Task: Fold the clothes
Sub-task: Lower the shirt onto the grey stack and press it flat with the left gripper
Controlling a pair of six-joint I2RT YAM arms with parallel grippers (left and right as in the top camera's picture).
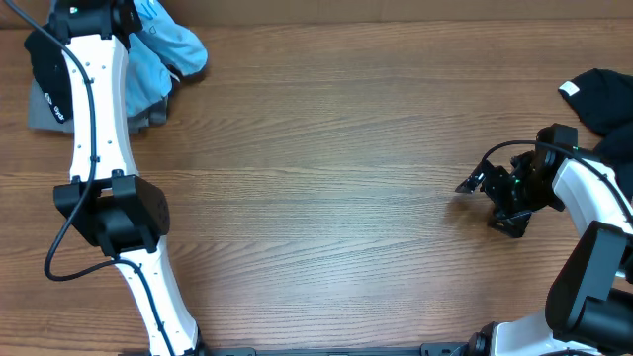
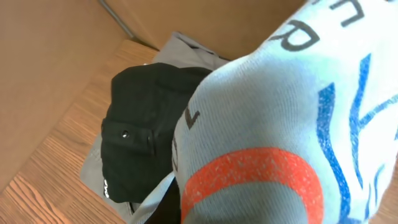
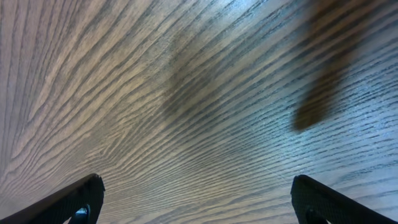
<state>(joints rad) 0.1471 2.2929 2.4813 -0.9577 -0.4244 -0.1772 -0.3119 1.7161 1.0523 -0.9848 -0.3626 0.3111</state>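
clothes sit at the table's far edges. nearest, the right pincer hangs released over the table; farther, at the table's far left corner, the left pincer is clenched, apparently on the blue t-shirt, above a black garment and a grey garment. bunched cloth could drag those along.

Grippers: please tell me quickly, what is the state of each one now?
Left gripper: closed, apparently on the blue T-shirt; its fingers are hidden.
Right gripper: open, holding nothing, above the table.

Top-down overhead; wrists near T-shirt, table
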